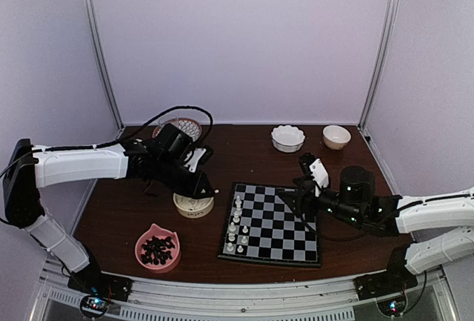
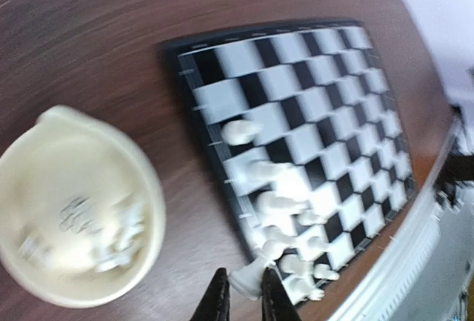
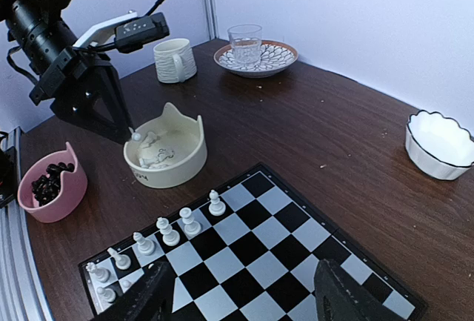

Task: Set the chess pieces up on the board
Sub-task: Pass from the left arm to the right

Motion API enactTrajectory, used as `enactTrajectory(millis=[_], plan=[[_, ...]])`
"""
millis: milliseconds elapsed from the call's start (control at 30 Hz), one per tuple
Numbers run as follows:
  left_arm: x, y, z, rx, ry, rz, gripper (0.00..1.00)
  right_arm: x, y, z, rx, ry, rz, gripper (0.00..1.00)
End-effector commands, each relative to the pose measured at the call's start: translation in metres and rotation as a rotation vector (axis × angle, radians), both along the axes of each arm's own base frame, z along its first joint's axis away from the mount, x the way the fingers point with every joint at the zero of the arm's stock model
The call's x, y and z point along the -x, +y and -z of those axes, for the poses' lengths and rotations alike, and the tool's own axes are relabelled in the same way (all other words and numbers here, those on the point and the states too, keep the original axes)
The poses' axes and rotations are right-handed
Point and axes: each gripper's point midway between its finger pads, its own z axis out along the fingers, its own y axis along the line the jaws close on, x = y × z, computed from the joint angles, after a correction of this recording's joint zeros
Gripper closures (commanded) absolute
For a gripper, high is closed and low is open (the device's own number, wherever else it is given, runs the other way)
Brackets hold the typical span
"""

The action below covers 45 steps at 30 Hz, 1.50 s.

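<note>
The black-and-pale-grey checked chessboard (image 3: 281, 254) runs off the lower edge of the right wrist view. The left wrist view is smeared, so the white plastic chessmen (image 3: 189, 221) standing along the board's left side and those lying in the cream cat-eared bowl (image 3: 178, 161) cannot be typed, and the small dark mark on the bowl's side is unreadable. The right gripper (image 3: 243, 273) hangs over the board, fingers spread wide and holding nothing, while the left gripper (image 2: 244, 297) pinches one white chessman (image 2: 248, 276) near the bowl's rim.
</note>
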Motion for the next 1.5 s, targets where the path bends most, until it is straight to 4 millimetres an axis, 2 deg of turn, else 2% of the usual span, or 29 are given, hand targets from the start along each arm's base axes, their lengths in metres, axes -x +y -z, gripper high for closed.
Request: enactTrajectory(millis=[0,233,367,567,733,1067,1467], plan=[[0.017,-0.061,-0.046,0.296,-0.085,0.341,0.86,0.012,0.021,-0.011,-0.034,0.017,-0.132,0.32],[0.031,-0.110,-0.054,0.439,-0.159,0.561,0.87,0.019,0.036,-0.009,-0.061,0.090,-0.205,0.32],[0.031,-0.123,-0.052,0.437,-0.272,0.630,0.90,0.022,0.045,-0.008,-0.118,0.152,-0.263,0.33],[0.031,-0.120,-0.047,0.374,-0.438,0.629,0.89,0.015,0.053,0.001,-0.181,0.247,-0.289,0.36],[0.037,-0.115,-0.048,0.349,-0.515,0.624,0.89,0.013,0.059,-0.001,-0.262,0.296,-0.324,0.39],[0.040,-0.111,-0.047,0.346,-0.550,0.625,0.90,0.014,0.067,-0.008,-0.346,0.348,-0.350,0.47],[0.038,-0.112,-0.044,0.335,-0.578,0.614,0.90,0.011,0.078,-0.006,-0.417,0.432,-0.367,0.54]])
